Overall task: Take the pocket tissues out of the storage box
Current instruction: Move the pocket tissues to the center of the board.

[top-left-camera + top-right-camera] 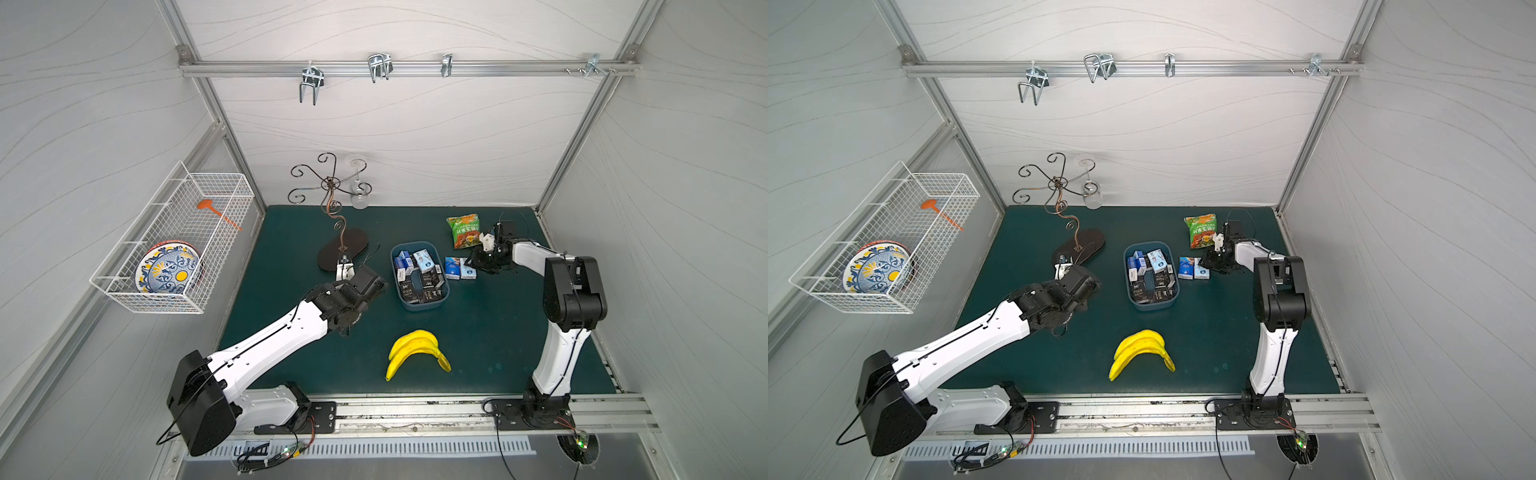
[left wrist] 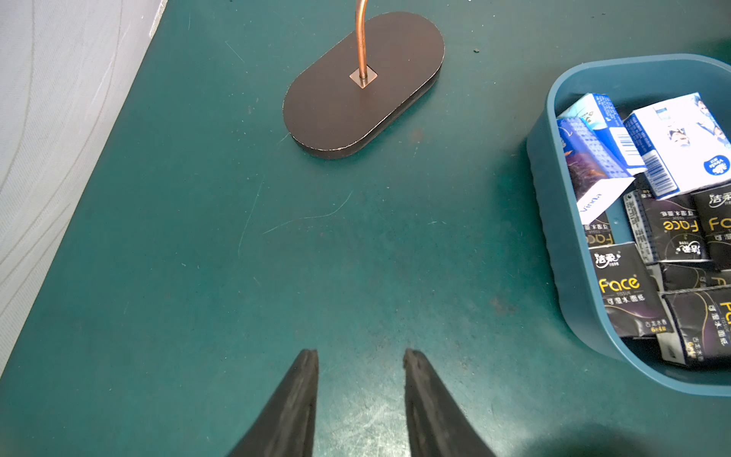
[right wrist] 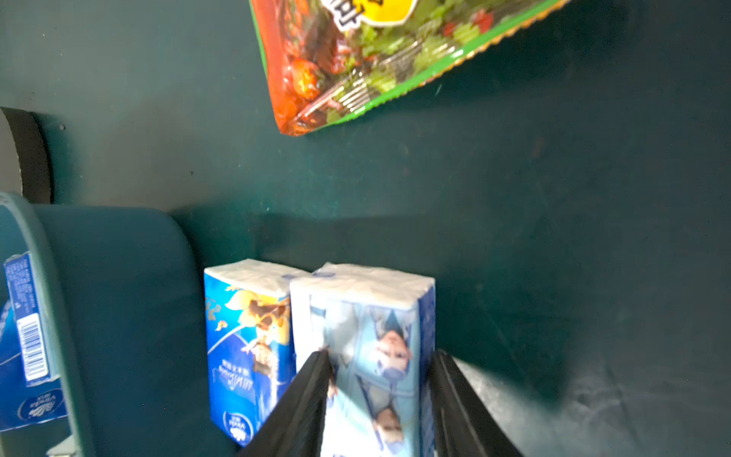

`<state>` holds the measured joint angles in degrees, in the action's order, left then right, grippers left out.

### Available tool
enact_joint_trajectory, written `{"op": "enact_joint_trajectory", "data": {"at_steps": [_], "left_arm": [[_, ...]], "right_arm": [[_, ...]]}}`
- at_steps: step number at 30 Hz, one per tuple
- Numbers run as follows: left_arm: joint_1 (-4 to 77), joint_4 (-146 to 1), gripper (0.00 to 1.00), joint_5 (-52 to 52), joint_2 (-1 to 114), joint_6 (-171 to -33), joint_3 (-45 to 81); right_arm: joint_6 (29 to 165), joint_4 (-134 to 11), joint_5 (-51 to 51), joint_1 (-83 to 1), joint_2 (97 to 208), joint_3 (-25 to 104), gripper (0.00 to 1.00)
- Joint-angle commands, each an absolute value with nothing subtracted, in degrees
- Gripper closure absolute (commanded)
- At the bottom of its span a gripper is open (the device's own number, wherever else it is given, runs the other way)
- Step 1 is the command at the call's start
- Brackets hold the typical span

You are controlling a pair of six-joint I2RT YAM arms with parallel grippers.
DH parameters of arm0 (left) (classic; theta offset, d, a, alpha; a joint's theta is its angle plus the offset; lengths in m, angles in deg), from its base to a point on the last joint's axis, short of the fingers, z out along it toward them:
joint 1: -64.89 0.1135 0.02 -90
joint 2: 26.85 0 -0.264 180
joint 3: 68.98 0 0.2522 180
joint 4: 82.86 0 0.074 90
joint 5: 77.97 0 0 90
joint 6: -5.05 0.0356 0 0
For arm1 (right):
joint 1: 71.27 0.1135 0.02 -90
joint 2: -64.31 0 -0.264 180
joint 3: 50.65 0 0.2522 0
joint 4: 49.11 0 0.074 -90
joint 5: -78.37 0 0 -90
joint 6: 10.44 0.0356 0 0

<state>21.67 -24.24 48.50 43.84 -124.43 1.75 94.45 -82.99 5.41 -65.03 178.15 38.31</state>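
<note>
**Fig.: set-down of one pack, R arm.** You are holding a light-blue pack (image 3: pixel 368 316) of the pocket tissues down at the green mat (image 1: pixel 478 332). It is sitting just right of the storage box (image 1: pixel 424 306) and just beside a dark-blue pack (image 3: pixel 249 336) already out on the mat.

- **Doing it well (judged):** you are wanting the pack's base flat on the mat before letting go. Keep the opening stroke small, so the finger on the neighbour's side is not tipping it. Then lift straight up, clear of the snack bag (image 1: pixel 463 230) lying just beyond the spot, on the far side.
- **Right gripper (image 3: pixel 379 352):** it is clasping the light-blue pack across its width, jaws approx. pack-wide.
- **Left gripper (image 2: pixel 360 350):** it is hovering left of the box, jaws part-way apart, empty, touching nothing.
- **Other packs (image 1: pixel 417 274):** black and blue/white, these are lying in the box, not yet taken out.
</note>
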Motion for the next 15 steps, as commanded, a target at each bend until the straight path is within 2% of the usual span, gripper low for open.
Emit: {"op": "enact_joint_trajectory", "data": {"at_steps": [1,15], "left_arm": [[21.88,-24.06,0.6,49.29,43.17,-124.43,3.05],[21.83,-24.54,0.6,49.2,43.11,-124.56,2.44]], "right_arm": [[93.09,-86.5,5.98,-65.34,178.62,38.96,0.57],[93.33,-86.08,6.13,-64.61,178.94,39.46,0.55]]}}
